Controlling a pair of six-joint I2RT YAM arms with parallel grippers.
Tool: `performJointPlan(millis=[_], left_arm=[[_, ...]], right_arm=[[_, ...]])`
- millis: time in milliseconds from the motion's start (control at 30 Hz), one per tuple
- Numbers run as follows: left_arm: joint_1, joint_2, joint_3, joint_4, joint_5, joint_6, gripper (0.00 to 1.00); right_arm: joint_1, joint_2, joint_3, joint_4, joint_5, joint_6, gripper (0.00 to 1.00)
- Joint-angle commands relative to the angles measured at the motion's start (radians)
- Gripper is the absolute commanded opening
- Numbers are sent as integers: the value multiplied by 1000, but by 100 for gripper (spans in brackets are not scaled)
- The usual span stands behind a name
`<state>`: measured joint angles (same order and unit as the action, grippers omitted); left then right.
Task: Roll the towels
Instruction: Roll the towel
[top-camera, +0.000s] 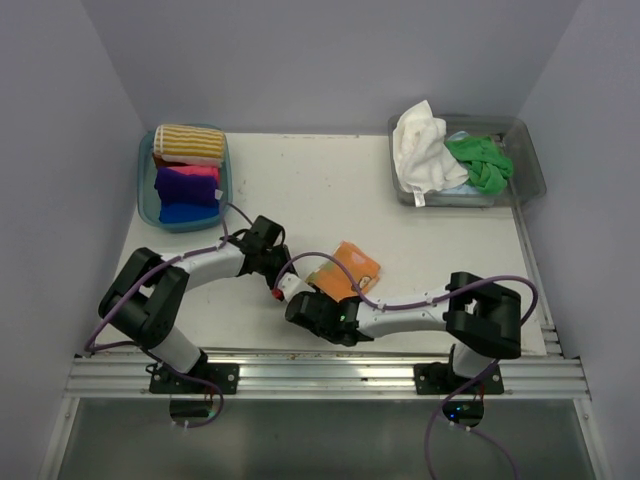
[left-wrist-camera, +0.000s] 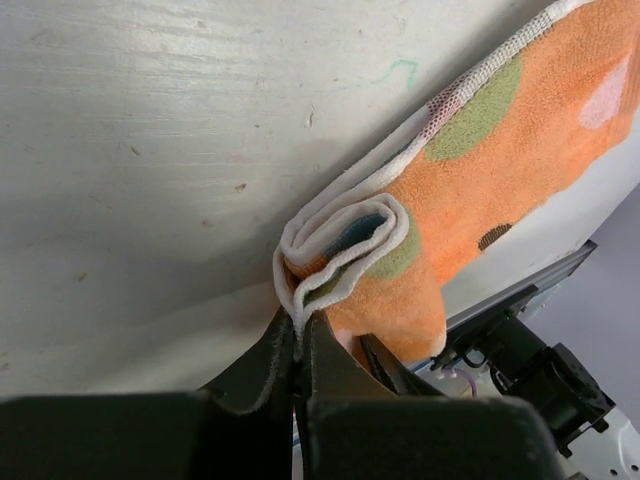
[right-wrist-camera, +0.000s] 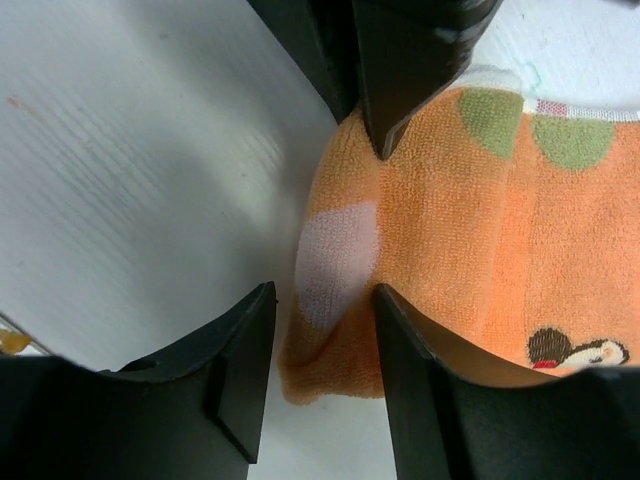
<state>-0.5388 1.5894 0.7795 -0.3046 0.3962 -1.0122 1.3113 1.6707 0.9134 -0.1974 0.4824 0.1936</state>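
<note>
The white table (top-camera: 300, 190) carries a teal tub (top-camera: 146, 190) at its far-left corner, packed with finished rolls (top-camera: 187, 185), and a clear tub (top-camera: 530, 170) at the far-right corner, heaped with a white towel (top-camera: 420, 150) and a green towel (top-camera: 480, 160).

The orange towel (top-camera: 355, 265) lies at mid-table toward the near edge. It is soft terry with green and pink dots and a white mesh hem. Its near-left end is curled into a loose first turn, and the flat length runs off toward the far-right corner.

Both grippers meet at that curled end. The left gripper (left-wrist-camera: 297, 335) is pressed together, pinching the curl's hem. The right gripper (right-wrist-camera: 322, 295) is spread, one finger on bare table and one over cloth, gripping nothing.

The roll has to advance toward the far right, and the curl looks slack enough to spring open.
</note>
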Motion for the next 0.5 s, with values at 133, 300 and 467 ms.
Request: performJointPlan(millis=[133,300,467], left_arm=[[10,-19,-16,25,59,-22,0],[11,-25,-14,19,56,-19,0],[13,-39,-17,22,62,3,0]], right_arm=[[28,41,-45,76,177,21,37],[29,14,-57,82,225,49,11],[19,-52,-54,70,174,61,0]])
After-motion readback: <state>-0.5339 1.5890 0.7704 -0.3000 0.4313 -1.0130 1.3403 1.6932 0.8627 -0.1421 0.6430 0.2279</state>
